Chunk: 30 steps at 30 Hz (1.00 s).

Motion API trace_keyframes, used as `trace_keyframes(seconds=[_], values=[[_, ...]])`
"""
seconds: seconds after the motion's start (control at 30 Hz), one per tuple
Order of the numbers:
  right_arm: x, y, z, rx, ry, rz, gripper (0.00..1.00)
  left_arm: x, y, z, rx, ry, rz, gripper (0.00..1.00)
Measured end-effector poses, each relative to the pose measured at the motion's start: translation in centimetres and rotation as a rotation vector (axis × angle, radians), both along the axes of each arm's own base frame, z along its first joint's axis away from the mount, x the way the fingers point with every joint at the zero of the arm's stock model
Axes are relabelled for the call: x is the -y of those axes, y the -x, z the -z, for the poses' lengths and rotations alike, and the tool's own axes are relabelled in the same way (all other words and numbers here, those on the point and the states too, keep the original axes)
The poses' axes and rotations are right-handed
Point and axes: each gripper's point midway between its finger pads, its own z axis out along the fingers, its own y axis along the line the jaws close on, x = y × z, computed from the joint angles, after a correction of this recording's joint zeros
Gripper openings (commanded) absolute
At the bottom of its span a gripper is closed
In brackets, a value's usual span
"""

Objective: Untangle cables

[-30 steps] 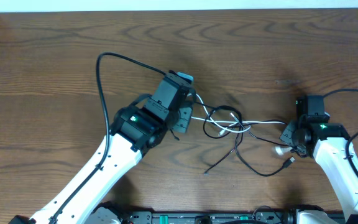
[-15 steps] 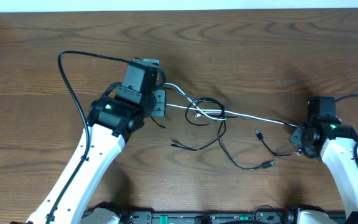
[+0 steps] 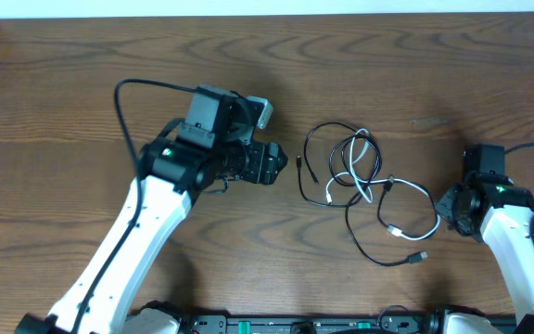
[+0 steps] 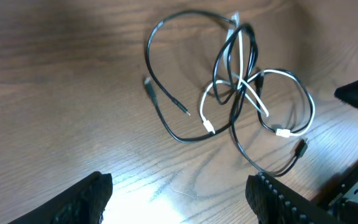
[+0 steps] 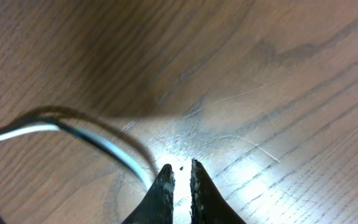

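This looks like a robotics lab bench. The left arm point(image 3: 146, 230) and right arm point(image 3: 513, 246), white-shelled with black joints, rise from a black rail point(image 3: 295, 325) behind the jaws. Between the two pairs of jaws, a small tangle of cables point(image 3: 361, 182) lies on a dark wood-grain table point(image 3: 63, 93).
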Motion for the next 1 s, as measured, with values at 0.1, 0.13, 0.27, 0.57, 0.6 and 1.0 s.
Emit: trace_keyframes(seconds=[0.1, 0.13, 0.27, 0.57, 0.6, 1.0], values=[[-0.2, -0.1, 0.0, 0.002, -0.014, -0.003, 0.09, 1.1, -0.4, 2.0, -0.043, -0.013, 0.027, 0.74], [-0.3, -0.1, 0.1, 0.002, -0.018, -0.004, 0.09, 1.5, -0.5, 2.4, -0.046, -0.016, 0.038, 0.75], [-0.5, 0.0, 0.1, 0.001, -0.029, -0.006, 0.15, 4.0, -0.9, 4.1, -0.046, -0.015, 0.099, 0.74], [-1.8, -0.4, 0.2, 0.018, -0.102, -0.028, 0.23, 8.9, -2.9, 7.4, 0.009, 0.015, 0.177, 0.74], [-2.0, -0.5, 0.3, 0.02, -0.113, -0.034, 0.24, 9.2, -3.2, 7.8, 0.011, 0.017, 0.179, 0.75], [-2.9, -0.6, 0.3, 0.024, -0.163, -0.068, 0.24, 12.7, -5.1, 11.5, 0.061, 0.046, 0.218, 0.78]])
